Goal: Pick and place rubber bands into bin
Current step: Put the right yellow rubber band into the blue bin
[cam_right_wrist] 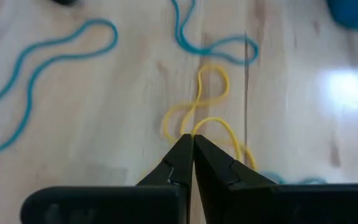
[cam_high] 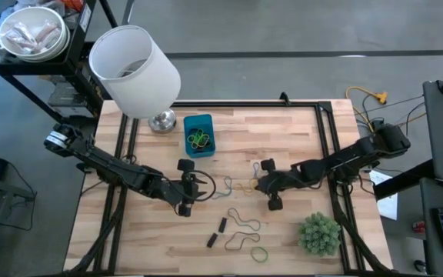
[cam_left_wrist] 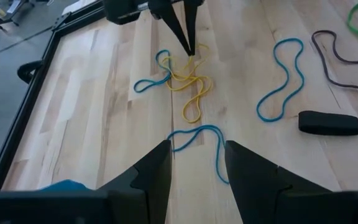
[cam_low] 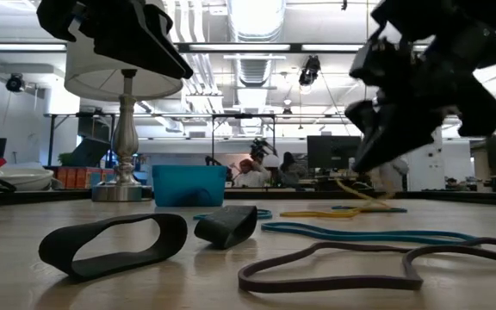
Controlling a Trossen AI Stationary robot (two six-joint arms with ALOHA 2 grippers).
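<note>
Several rubber bands lie loose on the wooden table: a yellow one (cam_high: 244, 185), blue ones (cam_high: 225, 187), a green one (cam_high: 260, 252), a brown one (cam_high: 244, 223) and two short black ones (cam_high: 223, 225). The blue bin (cam_high: 198, 135) stands at the far middle with bands inside. My right gripper (cam_high: 258, 183) is shut on the yellow band (cam_right_wrist: 213, 81). My left gripper (cam_left_wrist: 197, 152) hovers open just left of the pile, a blue band (cam_left_wrist: 194, 134) lying on the table ahead of its fingers. My right gripper pinches a strand of the yellow band (cam_right_wrist: 190, 129) between its two fingertips. The fingers (cam_left_wrist: 188, 43) slant down from the table's right side. The pinched part is raised off the wood, and a strand (cam_low: 356, 194) runs down to the rest of the band lying on the table.
A lamp with a big white shade (cam_high: 133, 69) stands at the far left beside the bin. A small green plant (cam_high: 318, 233) sits near the front right corner. A black frame (cam_high: 329, 146) runs along the table's edges.
</note>
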